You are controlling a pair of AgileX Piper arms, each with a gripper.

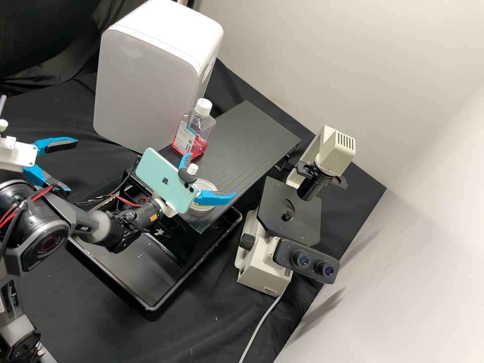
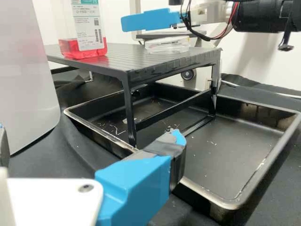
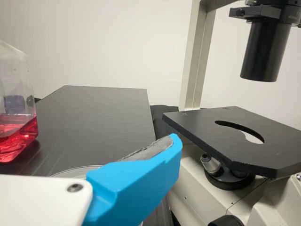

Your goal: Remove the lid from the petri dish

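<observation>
The petri dish [image 1: 205,188] sits on the raised black platform [image 1: 252,141], close to the platform's corner that stands over the tray [image 1: 151,297]. In the high view the flask [image 1: 194,132] is at about 12 o'clock from the dish and the microscope [image 1: 282,237] at about 3 o'clock. The right gripper [image 1: 213,174] has its two fingers spread above the dish, not yet down around it, and it pinches nothing. The main risk, as I judge it, is height. If the fingers come together too low, they take the base together with the lid [image 2: 166,42], and the whole dish goes up. A second risk is an uneven closing: one finger arriving first can push the light dish over the near edge, down into the tray. A wide lift toward 12 o'clock may knock the flask. The left gripper [image 1: 73,165], also spread and holding nothing, is far off at 9 o'clock and gives no trouble.
</observation>
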